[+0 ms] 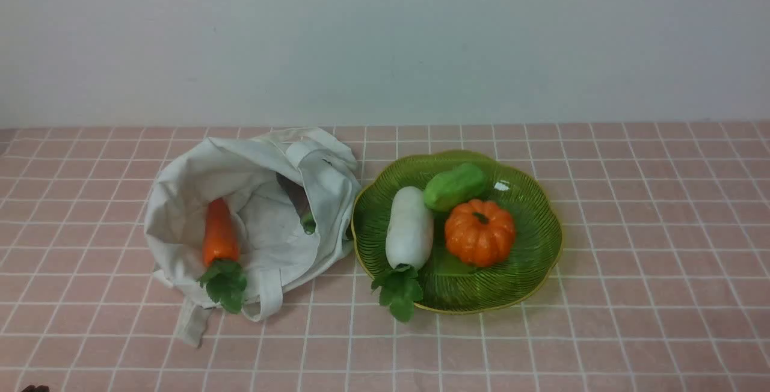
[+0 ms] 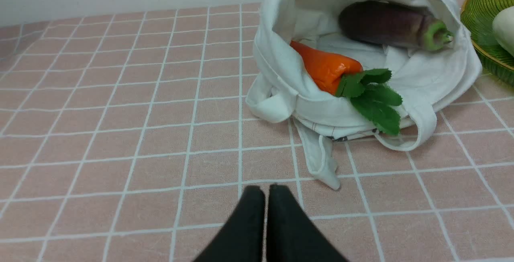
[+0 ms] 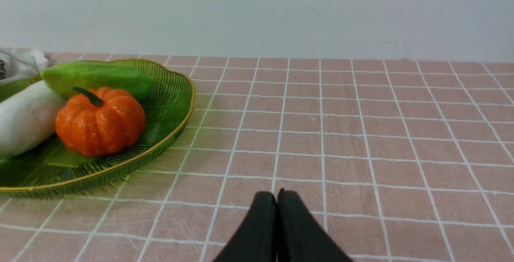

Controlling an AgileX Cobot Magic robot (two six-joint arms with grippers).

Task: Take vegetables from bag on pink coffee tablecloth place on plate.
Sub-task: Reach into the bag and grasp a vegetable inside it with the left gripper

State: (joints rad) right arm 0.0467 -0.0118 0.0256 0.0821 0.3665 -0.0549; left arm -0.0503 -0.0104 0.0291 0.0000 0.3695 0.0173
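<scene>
Both grippers are empty. The left gripper [image 2: 267,191] has its black fingers pressed together, hovering low over the pink coffee tablecloth [image 1: 631,229]. The right gripper [image 3: 277,195] is closed the same way, over bare cloth.

The eggplant [image 2: 381,23] lies inside the bag [image 2: 421,77] on the far side of its open mouth, with its green stem cap toward the plate [image 2: 478,9]. It's well apart from my left gripper. The carrot [image 2: 325,67] sits between them, its leaves spilling over the bag's edge. A loose strap end lies near the left fingertips.

From the front the eggplant is mostly hidden by a fold. I only get its dark side and green stem cap.

On the plate, touching the bag's right side, are a white radish [image 1: 409,226], a pumpkin [image 1: 479,232] and a green cucumber-like piece [image 1: 454,186]. The right gripper is off to their side, apart from the rim.
</scene>
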